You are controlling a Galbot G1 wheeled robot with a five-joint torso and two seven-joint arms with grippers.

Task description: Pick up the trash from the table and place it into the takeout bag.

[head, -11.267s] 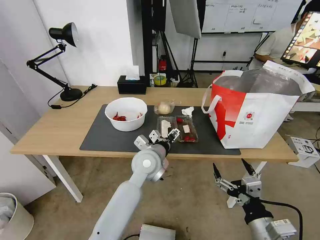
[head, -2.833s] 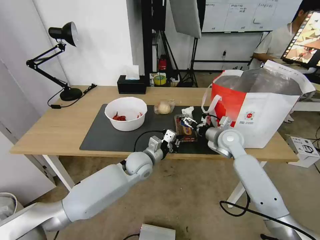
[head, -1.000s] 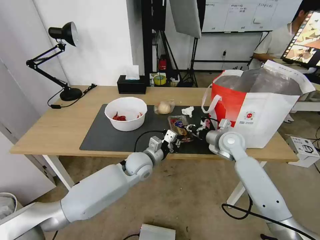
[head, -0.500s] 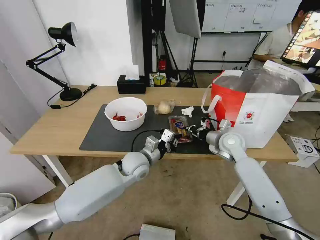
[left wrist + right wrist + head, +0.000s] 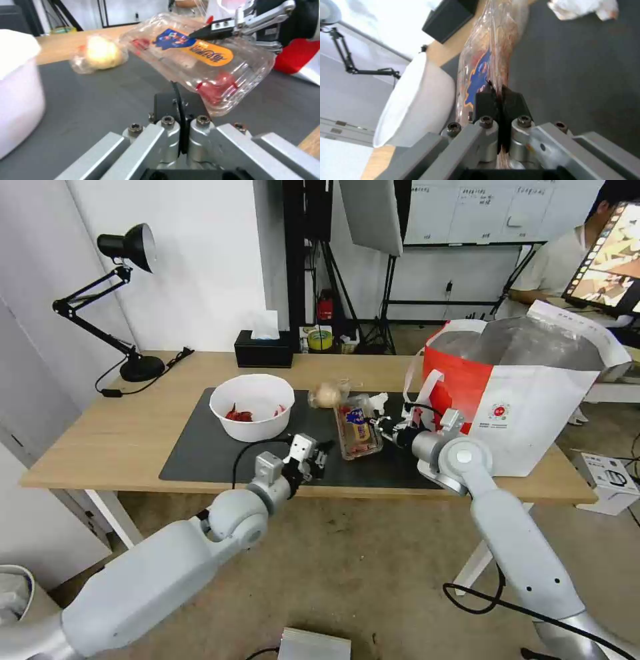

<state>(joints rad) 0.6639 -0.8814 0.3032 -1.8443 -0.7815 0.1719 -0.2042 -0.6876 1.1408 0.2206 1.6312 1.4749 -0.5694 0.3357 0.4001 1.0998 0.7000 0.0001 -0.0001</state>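
the white round bowl with red scraps (image 5: 252,407) is sitting on the left part of the dark grey mat (image 5: 200,450) on the long light-wood table (image 5: 100,433), with open mat in front of it. the left gripper (image 5: 319,459) is hovering low over the mat's near edge, its fingers pressed together on nothing, just apart from the clear plastic clamshell box with red bits (image 5: 358,425). that box is tilting, lifted off the mat, pinched at its rim by the right gripper (image 5: 379,424). behind it the clear bag with a beige bun (image 5: 327,395) and the crumpled white tissue (image 5: 380,401) are lying on the mat's far edge. the boxy red-and-white takeout bag (image 5: 520,400) is standing open-topped at the table's right end, just beside the right arm.
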